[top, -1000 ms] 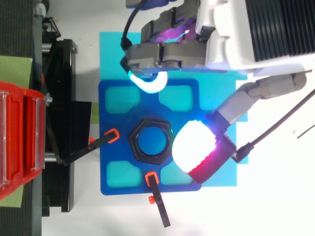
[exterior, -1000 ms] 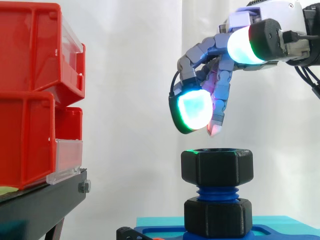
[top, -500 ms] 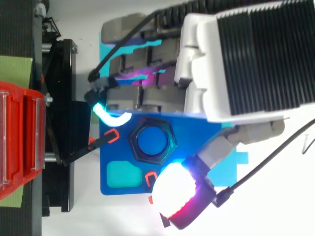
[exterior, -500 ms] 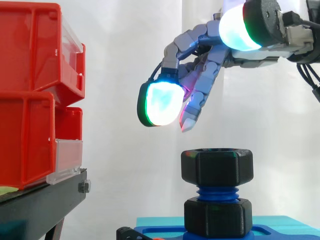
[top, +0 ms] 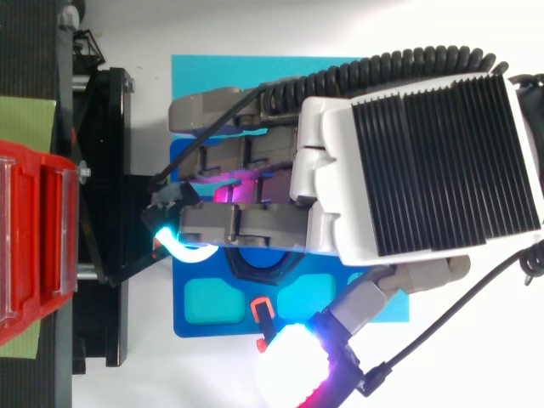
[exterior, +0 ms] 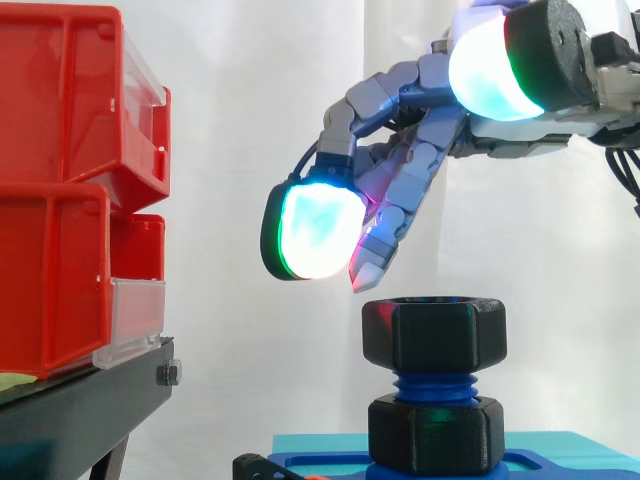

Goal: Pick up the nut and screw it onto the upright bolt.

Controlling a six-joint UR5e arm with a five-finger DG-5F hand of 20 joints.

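The hand [exterior: 420,160] has dropped a little since half a second ago, and its fingers have come across over the nut [exterior: 434,334], so that from above they now cover most of it. The nut itself has not moved.

In the side view the hand reaches in from the upper right, with its fingers sloping down and to the left. They are loosely bent and spread, and they hold nothing. The lowest fingertip hangs just above the nut's upper left edge, with a sliver of the white curtain [exterior: 250,120] showing between them. A big pad [exterior: 315,232] glowing white and cyan with a green rim hangs to the left of the nut and higher than it. The thumb pad [exterior: 490,70] is up near the top right, well clear of everything.

The black hexagonal nut sits level on top of the upright blue bolt [exterior: 432,387], with a short band of thread showing below it. Under that thread is a second black hex piece [exterior: 435,433] at the bolt's foot.

The bolt rises from a blue plate [top: 181,319] that lies on a cyan mat [top: 221,72] on the white tabletop [top: 153,374]. An orange-tipped clamp [top: 262,308] sits on the plate's near edge. To the left, well apart from the bolt, red bins [exterior: 60,190] are stacked on a black stand [exterior: 80,410].
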